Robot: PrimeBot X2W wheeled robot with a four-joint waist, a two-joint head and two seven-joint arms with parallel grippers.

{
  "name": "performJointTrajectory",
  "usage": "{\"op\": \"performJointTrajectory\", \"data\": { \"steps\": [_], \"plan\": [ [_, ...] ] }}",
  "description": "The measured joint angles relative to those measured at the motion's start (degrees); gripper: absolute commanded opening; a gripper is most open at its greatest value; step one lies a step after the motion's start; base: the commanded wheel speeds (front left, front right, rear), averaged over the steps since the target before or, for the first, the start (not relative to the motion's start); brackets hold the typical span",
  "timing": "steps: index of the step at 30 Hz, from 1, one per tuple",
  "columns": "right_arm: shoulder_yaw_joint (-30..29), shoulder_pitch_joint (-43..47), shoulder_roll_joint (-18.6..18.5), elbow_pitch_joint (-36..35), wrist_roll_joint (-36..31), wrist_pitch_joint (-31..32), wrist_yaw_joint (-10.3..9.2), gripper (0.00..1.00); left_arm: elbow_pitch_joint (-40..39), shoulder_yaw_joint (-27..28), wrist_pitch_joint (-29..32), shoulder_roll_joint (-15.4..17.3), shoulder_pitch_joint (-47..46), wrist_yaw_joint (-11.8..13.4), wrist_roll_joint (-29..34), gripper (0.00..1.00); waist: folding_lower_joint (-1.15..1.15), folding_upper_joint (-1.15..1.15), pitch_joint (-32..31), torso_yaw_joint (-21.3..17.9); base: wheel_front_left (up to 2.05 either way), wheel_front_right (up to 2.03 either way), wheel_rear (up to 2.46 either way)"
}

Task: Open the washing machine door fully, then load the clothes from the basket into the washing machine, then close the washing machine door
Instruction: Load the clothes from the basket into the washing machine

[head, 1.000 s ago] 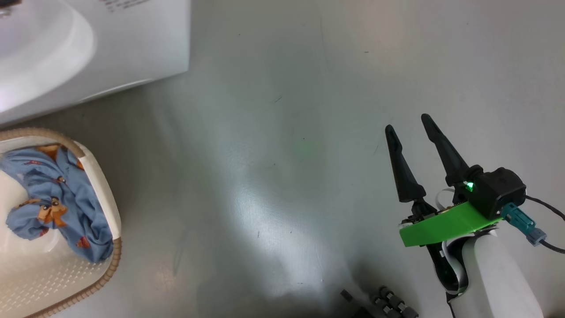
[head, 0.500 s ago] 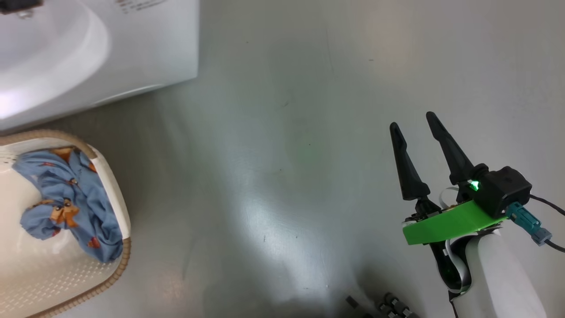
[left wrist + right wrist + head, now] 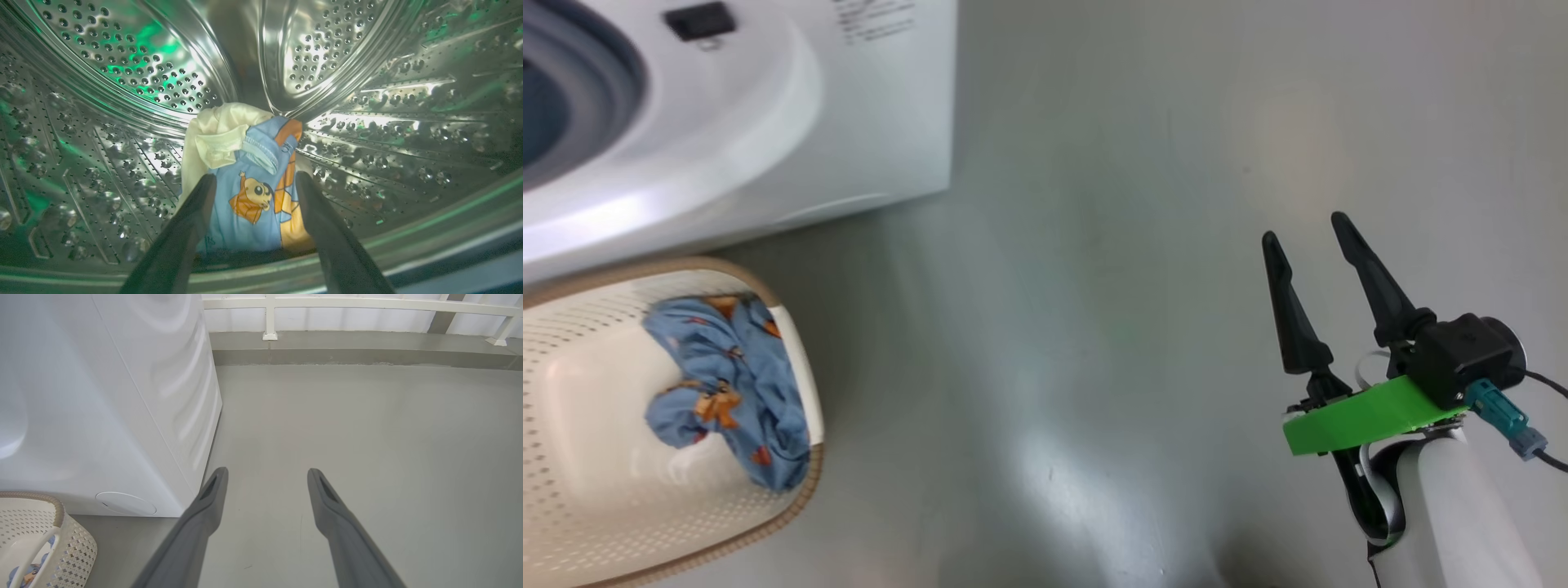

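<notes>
My left pincer (image 3: pixel 255 176) is sitting released in the washing machine drum (image 3: pixel 122 61), clothes (image 3: pixel 245 163) lying between its fingers (image 3: pixel 192 220). I'm seeing my right pincer (image 3: pixel 1304 227) hanging released.

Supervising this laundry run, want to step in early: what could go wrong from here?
The left tool stands open around the clothes in the drum; withdrawing could snag and drag them out. They lie near the drum's front lip, so closing up might pinch them. A blue piece in the basket could be forgotten.
</notes>
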Motion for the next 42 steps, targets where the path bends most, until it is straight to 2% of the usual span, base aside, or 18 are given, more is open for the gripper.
{"op": "performJointTrajectory", "data": {
  "steps": [7,13,20,26,33,42],
  "plan": [
    [-1.0,2.5,0.0,-0.6,-1.7,1.4,0.0,1.0,-5.2,-2.7,-2.0,-0.3,10.0,0.0,-4.8,1.0,0.0,0.0,-4.6,2.5,0.0,0.0,0.0],
    [-1.6,5.2,0.0,-1.3,-2.5,2.6,0.0,1.0,-11.4,-3.0,-2.7,-0.6,20.3,0.1,-5.2,1.0,0.0,0.0,-9.2,4.7,0.0,0.0,0.0],
    [-1.3,9.2,0.0,-3.2,-3.0,3.7,0.0,1.0,-28.7,2.1,-3.1,-2.4,38.8,5.7,-3.7,1.0,0.0,0.0,-16.3,6.9,0.0,0.0,0.0],
    [-1.6,13.5,0.0,-4.5,-3.0,4.7,0.0,1.0,-39.1,4.2,-3.1,-4.7,52.6,10.6,-2.7,1.0,0.0,0.0,-21.9,8.2,0.0,0.0,0.0],
    [-1.4,16.4,0.0,-5.8,-2.8,5.4,0.0,1.0,-45.7,5.8,-3.1,-7.2,61.2,13.5,-2.6,1.0,0.0,0.0,-26.8,9.2,0.0,0.0,0.0],
    [-1.9,19.8,0.1,-7.1,-2.2,5.6,0.0,1.0,-53.0,8.5,-3.1,-12.7,71.9,16.5,-1.9,1.0,0.0,0.0,-32.3,10.1,0.0,0.0,0.0]
  ]
}}
